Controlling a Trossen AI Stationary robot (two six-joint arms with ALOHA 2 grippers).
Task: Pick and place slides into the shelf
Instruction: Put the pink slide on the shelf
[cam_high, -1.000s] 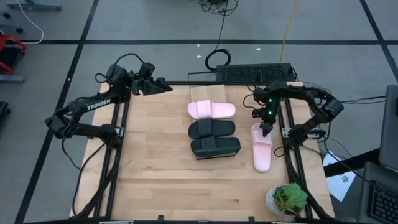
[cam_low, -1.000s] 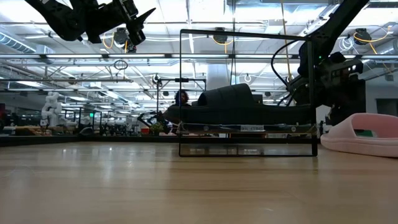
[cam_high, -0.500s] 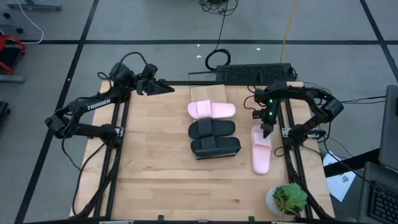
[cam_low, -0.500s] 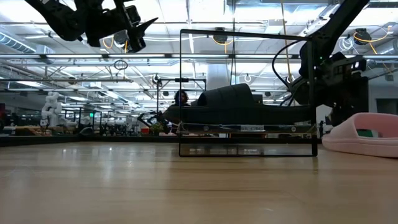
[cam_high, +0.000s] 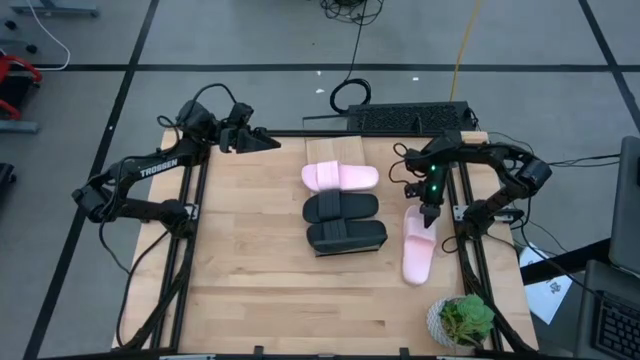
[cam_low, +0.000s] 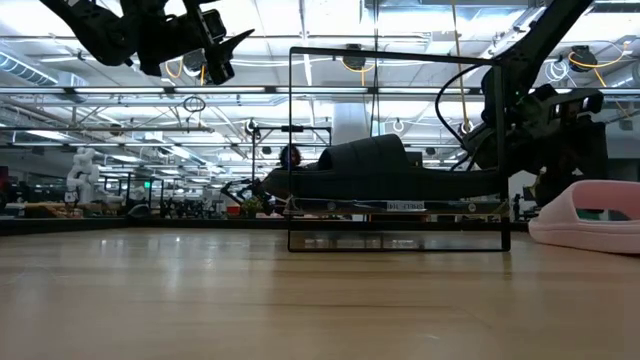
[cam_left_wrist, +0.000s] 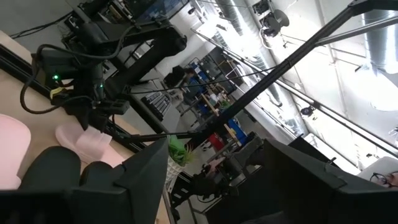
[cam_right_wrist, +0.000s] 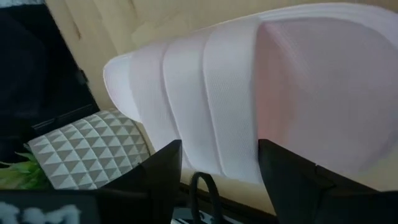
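A light-wood tabletop (cam_high: 250, 250) edged by a thin black metal frame carries everything. Around its middle, toward the far side, three slide sandals lie crosswise in a row running from far to near: a pale pink slide (cam_high: 340, 177) farthest, a matte black slide (cam_high: 341, 208) just beside it, and a second matte black slide (cam_high: 346, 236) nearest. A second pale pink slide (cam_high: 419, 250) lies lengthwise near the right edge, apart from the row. A small potted green plant in a patterned grey pot (cam_high: 460, 322) stands at the near right corner.
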